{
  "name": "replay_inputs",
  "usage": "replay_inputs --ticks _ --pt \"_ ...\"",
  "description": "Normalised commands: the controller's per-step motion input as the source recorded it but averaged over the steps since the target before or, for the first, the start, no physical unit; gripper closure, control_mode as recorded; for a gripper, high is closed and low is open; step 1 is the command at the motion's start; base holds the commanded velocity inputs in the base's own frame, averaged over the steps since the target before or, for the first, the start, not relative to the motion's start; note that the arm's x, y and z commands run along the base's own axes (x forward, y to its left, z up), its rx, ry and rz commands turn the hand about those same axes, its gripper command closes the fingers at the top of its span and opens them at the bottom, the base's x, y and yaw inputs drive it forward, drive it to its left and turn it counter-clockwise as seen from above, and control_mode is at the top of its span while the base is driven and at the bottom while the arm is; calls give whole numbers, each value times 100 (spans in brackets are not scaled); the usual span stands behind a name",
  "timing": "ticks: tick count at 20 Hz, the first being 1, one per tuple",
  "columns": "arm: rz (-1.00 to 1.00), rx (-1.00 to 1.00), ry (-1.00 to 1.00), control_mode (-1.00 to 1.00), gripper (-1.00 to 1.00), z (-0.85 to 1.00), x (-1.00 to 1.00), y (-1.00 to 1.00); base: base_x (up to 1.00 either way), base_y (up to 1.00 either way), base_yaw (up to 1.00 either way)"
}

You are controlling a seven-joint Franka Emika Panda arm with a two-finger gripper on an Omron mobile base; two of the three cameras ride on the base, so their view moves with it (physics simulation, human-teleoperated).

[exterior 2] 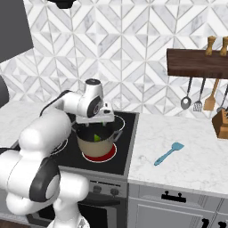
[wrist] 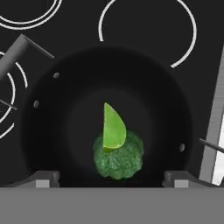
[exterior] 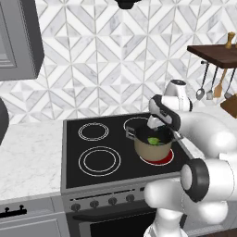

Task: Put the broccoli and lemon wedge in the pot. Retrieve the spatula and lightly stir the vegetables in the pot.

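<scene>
Broccoli (wrist: 119, 157) lies on the floor of the pot (wrist: 52, 144), lemon wedge above it. Hand (wrist: 112, 177) hovers over the pot mouth, fingers apart, empty. Loading step looks done. Next: fetch the spatula (exterior 2: 169, 153) from the bench (exterior 2: 196, 156) right of the pot.

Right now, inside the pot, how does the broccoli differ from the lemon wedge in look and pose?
The broccoli is dark green and lumpy; the lemon wedge is pale yellow-green and smooth. The broccoli is a rounded clump, while the lemon wedge is a half-moon with one straight edge. In the hand view the lemon wedge overlaps the broccoli's edge. The broccoli lies on the dark bottom of the pot, with the lemon wedge above it, between the spread fingertips of the gripper.
</scene>
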Motion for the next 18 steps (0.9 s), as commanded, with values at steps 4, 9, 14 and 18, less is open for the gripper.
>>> replay_inputs --ticks 4,9,14,18 --pt "-16 5 -14 -100 -100 82 -94 -47 0 0 0" --pt "-24 16 -6 -100 -100 10 -73 -94 0 0 0" --pt "-28 17 -1 -100 -100 1 -40 -100 0 0 0" --pt "-33 20 6 -100 -100 -11 -13 -100 0 0 0"
